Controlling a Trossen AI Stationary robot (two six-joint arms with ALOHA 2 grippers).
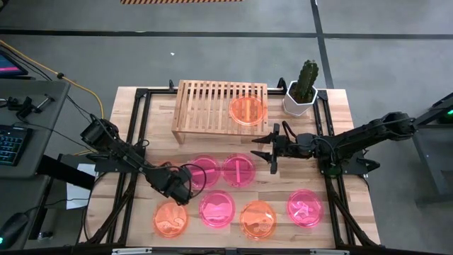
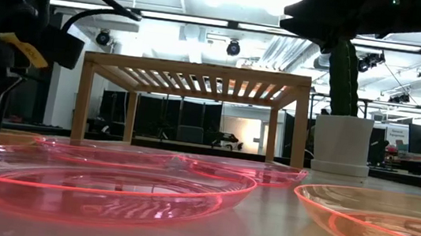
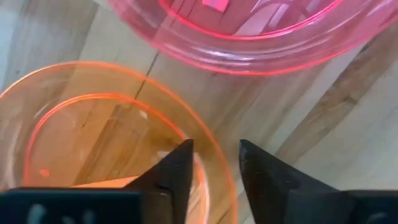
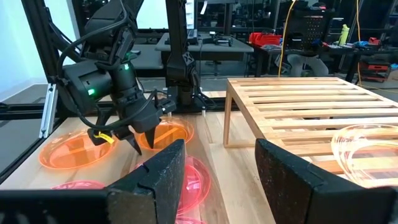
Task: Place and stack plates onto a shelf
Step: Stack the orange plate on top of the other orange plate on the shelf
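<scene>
While my left hand [image 1: 177, 185] hangs low over the near-left part of the bench [image 1: 340, 120], its two fingers sit on either side of the rim of an orange plate [image 3: 93, 137], one inside the rim and one outside. The fingers have a gap between them and I cannot see them squeezing the rim yet, so I call this hand released and not holding anything. In the high view this plate is mostly visible under the hand, just beside a pink plate [image 1: 204, 171]. The shelf [image 1: 205, 106] lies far from this hand, toward the back of the bench, and I think the plate must go up and across to reach it. One orange plate [image 1: 248, 109] already rests on the right end of the shelf top, so the left end is free. My right hand [image 1: 272, 147] floats in front of the shelf, partly open and holding nothing, and it is nearer to the shelf than my left hand is. A cactus pot [image 1: 300, 99] stands just beside the right end of the shelf. More plates lie flat along the front of the bench, pink and orange, well apart from the shelf. The space above them looks free for lifting, I think.
</scene>
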